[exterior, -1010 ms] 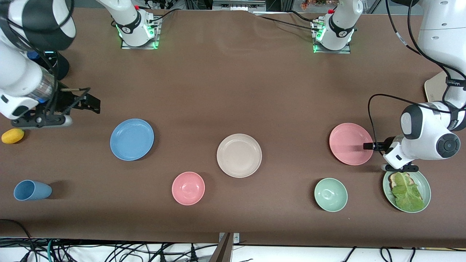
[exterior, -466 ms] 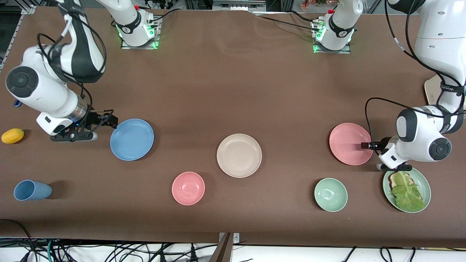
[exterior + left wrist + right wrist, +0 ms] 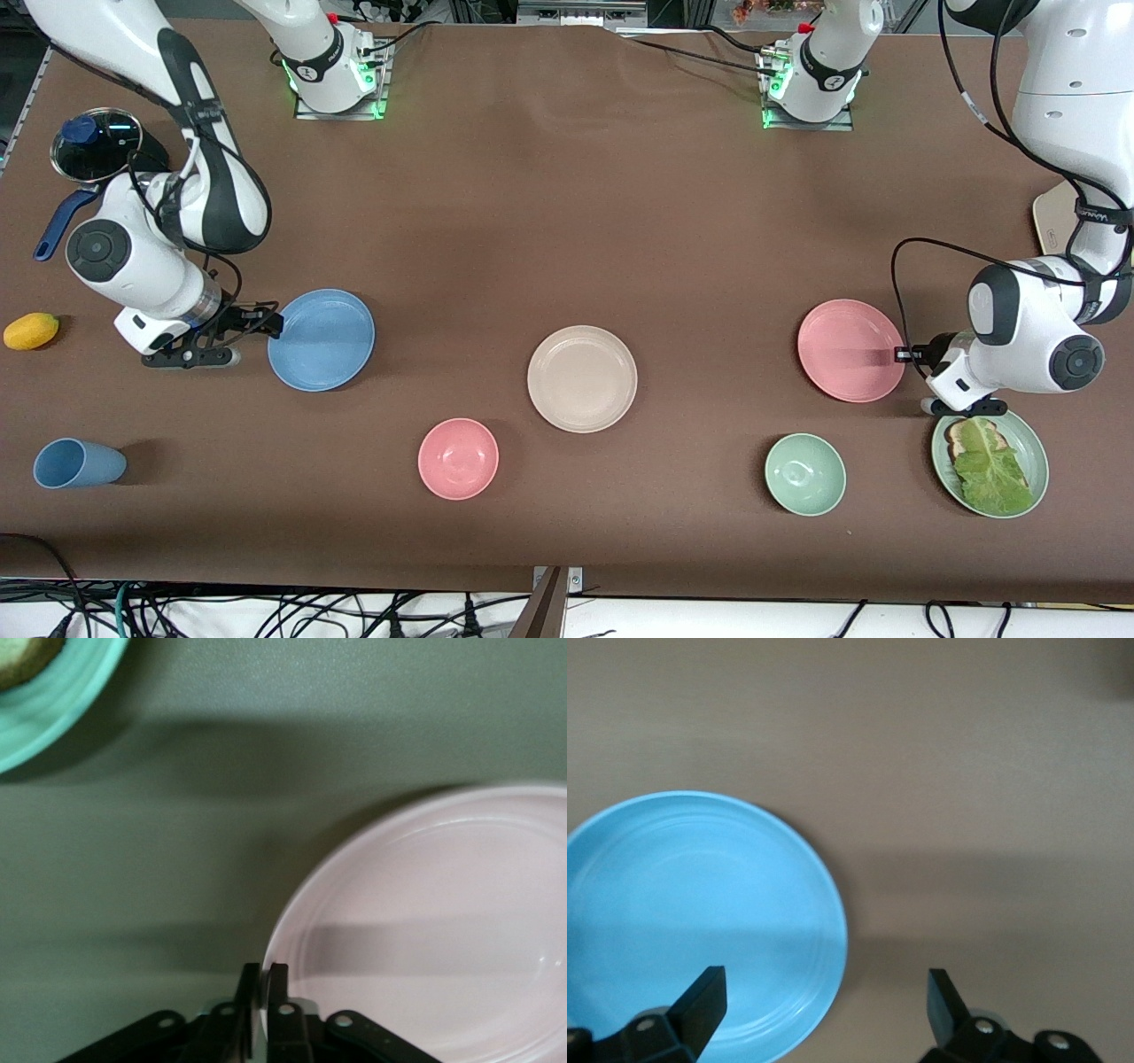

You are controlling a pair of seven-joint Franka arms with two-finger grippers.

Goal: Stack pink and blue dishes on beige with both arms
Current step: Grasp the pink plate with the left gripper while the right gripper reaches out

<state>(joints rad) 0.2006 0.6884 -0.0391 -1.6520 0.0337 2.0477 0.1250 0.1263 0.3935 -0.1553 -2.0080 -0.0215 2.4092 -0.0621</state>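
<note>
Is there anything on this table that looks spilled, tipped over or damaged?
Only the blue cup stands out: it lies on its side near the right arm's end of the table. The blue plate, beige plate and pink plate sit flat; nothing looks spilled or broken.

You're looking at a robotics lab: arm bases (image 3: 337, 75) bolted at twelve o'clock on a brown-covered table (image 3: 567, 221), loose cables (image 3: 266, 611) tangled at six
</note>
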